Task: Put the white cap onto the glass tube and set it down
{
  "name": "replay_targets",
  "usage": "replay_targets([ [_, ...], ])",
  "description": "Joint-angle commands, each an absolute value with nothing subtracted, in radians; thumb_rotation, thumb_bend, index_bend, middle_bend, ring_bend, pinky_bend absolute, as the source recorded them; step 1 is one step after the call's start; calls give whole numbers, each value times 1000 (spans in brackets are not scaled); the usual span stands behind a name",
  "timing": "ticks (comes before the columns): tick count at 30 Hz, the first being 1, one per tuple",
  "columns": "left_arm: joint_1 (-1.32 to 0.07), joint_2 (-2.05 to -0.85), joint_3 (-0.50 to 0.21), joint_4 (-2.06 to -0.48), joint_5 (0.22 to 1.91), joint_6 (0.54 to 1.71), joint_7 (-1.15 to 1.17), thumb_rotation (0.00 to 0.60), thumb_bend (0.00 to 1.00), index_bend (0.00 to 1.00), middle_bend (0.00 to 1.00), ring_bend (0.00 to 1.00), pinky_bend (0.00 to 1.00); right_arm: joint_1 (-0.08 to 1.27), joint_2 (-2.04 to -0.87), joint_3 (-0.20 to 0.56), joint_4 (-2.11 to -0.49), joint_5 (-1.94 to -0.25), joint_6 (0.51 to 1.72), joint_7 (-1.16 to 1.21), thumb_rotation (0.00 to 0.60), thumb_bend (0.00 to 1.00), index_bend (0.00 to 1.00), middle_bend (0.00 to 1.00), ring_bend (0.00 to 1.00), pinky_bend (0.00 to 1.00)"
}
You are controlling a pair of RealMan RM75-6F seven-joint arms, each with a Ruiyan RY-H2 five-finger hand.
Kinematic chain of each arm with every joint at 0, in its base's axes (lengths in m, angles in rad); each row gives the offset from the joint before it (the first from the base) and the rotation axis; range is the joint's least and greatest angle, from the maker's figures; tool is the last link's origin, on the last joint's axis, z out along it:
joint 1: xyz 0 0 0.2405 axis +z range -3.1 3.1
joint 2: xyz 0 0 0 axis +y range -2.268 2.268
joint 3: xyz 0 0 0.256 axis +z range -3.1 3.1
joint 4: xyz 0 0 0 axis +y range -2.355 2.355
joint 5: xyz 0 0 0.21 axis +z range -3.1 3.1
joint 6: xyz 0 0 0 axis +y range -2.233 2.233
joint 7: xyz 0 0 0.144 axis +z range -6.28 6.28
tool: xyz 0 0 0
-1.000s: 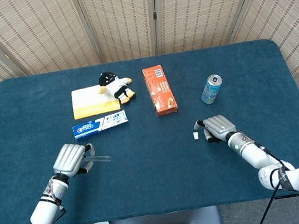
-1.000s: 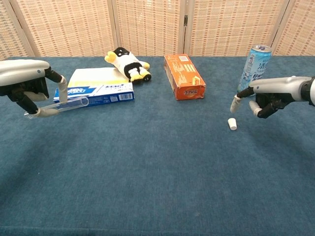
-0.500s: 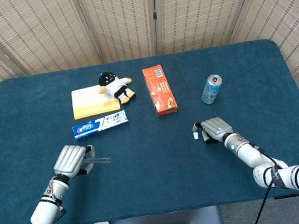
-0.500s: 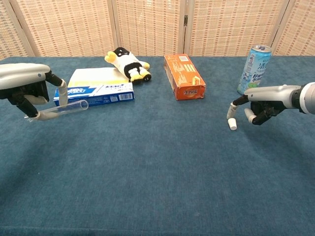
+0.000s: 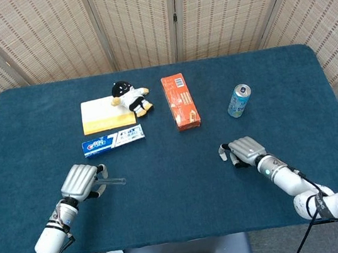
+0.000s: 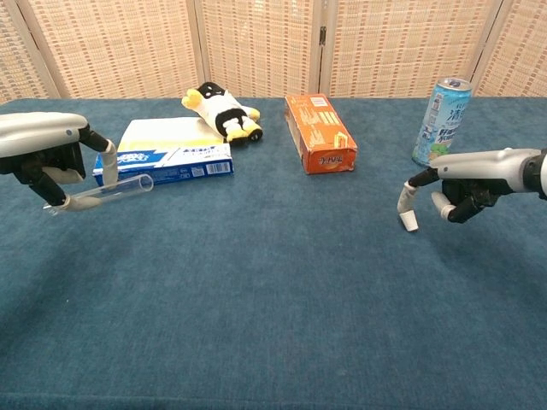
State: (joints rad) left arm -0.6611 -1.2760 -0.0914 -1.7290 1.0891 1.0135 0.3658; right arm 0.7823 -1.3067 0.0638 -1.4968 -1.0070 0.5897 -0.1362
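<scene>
The glass tube (image 6: 113, 188) lies nearly level in my left hand (image 6: 47, 158), which grips its closed end at the table's front left; its open end points right. In the head view the same left hand (image 5: 83, 180) holds the tube (image 5: 111, 181) just above the cloth. The small white cap (image 6: 411, 223) sits tilted at one fingertip of my right hand (image 6: 466, 188), low over the table at the front right. From above, the cap (image 5: 224, 152) shows only as a small white spot at the left edge of the right hand (image 5: 246, 150).
An orange box (image 5: 180, 101) lies at the table's middle back and a blue drink can (image 5: 238, 101) stands behind my right hand. A toothpaste box (image 5: 113, 140) lies beyond my left hand, with a plush penguin (image 5: 129, 97) on a white and yellow block (image 5: 100, 114) behind it.
My right hand came down onto the cap, touched it with one fingertip and drew it slightly toward me, so that it now tilts. The left hand and tube have barely moved.
</scene>
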Motion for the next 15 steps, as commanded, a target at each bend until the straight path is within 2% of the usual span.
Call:
replay_targets([
  [1,-660,-1275,-92,-1730,1089,1015,365,600,426,596,1000,1000,1000,770,-1276,44,-1537,-1016,616,-156,600,840,271,1000,1000,1000],
  [9,-656,-1272,-93,-1739,1097,1022,365,600,426,596,1000,1000,1000,746,-1222,31,-1619,-1036,709,-202,600,818,271,1000,1000,1000],
  [12,-653,-1269,-92,-1741,1098,1024,362,600,426,596,1000,1000,1000,730,-1193,34,-1666,-1049,765,-222,600,706,271,988,1000,1000],
  [15,-650,-1264,-92,-1742,1100,1023,356,600,426,596,1000,1000,1000,705,-1166,43,-1710,-1075,841,-236,600,575,271,902,956,999],
])
